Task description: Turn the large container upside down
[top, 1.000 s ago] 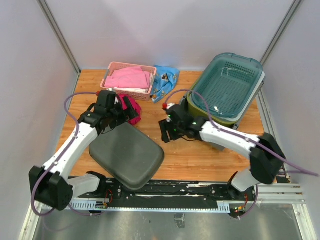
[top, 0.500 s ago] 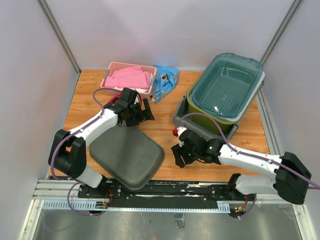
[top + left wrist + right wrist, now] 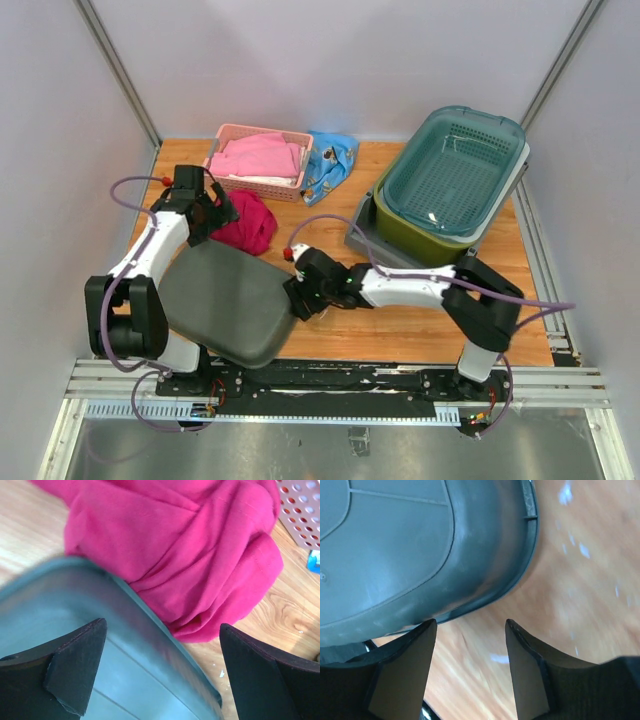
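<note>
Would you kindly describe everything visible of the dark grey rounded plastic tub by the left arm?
The dark grey rounded plastic tub lies bottom-up at the near left of the wooden table, its smooth base marked by a faint moulded outline. Its far edge meets the magenta cloth. The open left gripper spans that rim; the open right gripper sits beside its right edge.

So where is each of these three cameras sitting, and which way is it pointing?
Top external: fixed above and behind the arms, looking down on the table; both arms show.
Left wrist: on the left arm, looking past the open left gripper at a dark grey tub and magenta cloth.
Right wrist: on the right arm, looking past the open right gripper at the tub's edge.
All three see the tub.
</note>
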Motion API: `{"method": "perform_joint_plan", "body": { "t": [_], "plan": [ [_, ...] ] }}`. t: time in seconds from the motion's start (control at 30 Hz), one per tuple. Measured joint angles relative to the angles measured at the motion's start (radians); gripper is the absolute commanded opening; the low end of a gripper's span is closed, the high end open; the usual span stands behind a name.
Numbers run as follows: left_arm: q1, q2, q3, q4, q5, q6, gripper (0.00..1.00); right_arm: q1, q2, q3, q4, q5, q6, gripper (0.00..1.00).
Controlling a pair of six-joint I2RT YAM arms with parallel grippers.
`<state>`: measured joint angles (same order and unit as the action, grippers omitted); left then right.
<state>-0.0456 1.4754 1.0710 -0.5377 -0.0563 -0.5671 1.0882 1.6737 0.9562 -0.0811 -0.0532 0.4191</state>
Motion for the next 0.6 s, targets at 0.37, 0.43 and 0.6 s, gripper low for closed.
{"method": "perform_joint_plan", "body": {
  "t": [0.37,0.43,0.6],
  "plan": [
    [0.076,-0.128,0.178,-0.106,-0.064,0.038,0.99,-0.002,0.264,0.366,0.050,-0.098,-0.032,0.65],
    [0.064,-0.133,0.243,-0.104,-0.065,0.053,0.99,-0.015,0.201,0.342,0.039,-0.098,-0.050,0.66],
    [-0.113,-0.062,0.388,-0.100,-0.121,0.086,0.99,-0.154,-0.113,0.177,-0.020,-0.082,-0.068,0.67]
  ]
}}
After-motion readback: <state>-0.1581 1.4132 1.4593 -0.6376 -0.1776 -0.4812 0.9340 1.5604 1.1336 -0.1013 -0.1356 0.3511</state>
